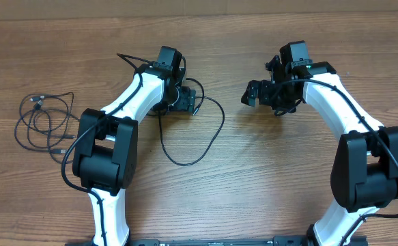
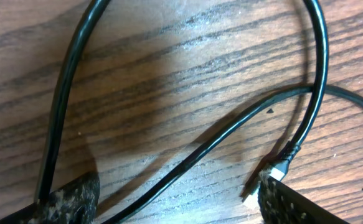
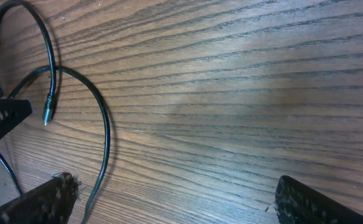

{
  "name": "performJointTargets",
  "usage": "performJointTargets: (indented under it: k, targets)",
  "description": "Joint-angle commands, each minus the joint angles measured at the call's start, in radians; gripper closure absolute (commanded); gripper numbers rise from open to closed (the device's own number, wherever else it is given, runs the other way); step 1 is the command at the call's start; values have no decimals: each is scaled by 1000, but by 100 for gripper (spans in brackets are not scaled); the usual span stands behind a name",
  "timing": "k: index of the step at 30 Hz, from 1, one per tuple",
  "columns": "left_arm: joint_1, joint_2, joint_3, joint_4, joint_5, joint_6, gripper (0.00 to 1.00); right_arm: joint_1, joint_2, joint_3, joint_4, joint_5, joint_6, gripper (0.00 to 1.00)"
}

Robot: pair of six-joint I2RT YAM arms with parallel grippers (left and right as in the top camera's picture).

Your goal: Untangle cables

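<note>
Two lots of cable lie on the table [image 1: 287, 198]: a tangled bundle [image 1: 45, 124] far left, well apart from a loose cable [image 1: 209, 140] looping beneath the left gripper [image 1: 190, 101], whose jaws stand apart astride it. It looks light, limp and probably slippery, so it is best pinched just behind the plug tip [image 2: 279, 167]. Further right, the right gripper [image 1: 252, 93] gapes wide over bare wood.

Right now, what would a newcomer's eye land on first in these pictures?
A black cable loop sprawls mid-table, its silver plug tip beside a finger of the open left gripper. A tangled bundle of thin cables sits far left; the open right gripper holds nothing.
</note>
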Motion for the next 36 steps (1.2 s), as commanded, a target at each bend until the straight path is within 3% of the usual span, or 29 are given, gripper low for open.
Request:
performJointTargets:
  k: [1,4,6,12,15,21,24,36]
  targets:
    - [-7,14,-11,1,13,-7,19,4,-25,-4,4,7,2,0]
    - [-9,14,-11,-18,12,-7,22,4,-25,-4,4,7,2,0]
    - [-12,14,-11,-27,12,-7,29,4,-25,-4,4,7,2,0]
    - [-21,11,-4,11,18,36,31,4,-25,-4,4,7,2,0]
    - [-12,0,76,-43,64,110,26,4,-25,-4,4,7,2,0]
    - [8,0,212,-177,-45,198,20,4,-25,-4,4,7,2,0]
    - [8,1,187,-194,-48,301,24,4,-25,-4,4,7,2,0]
    - [15,8,-33,-95,-83,299,24,4,-25,-4,4,7,2,0]
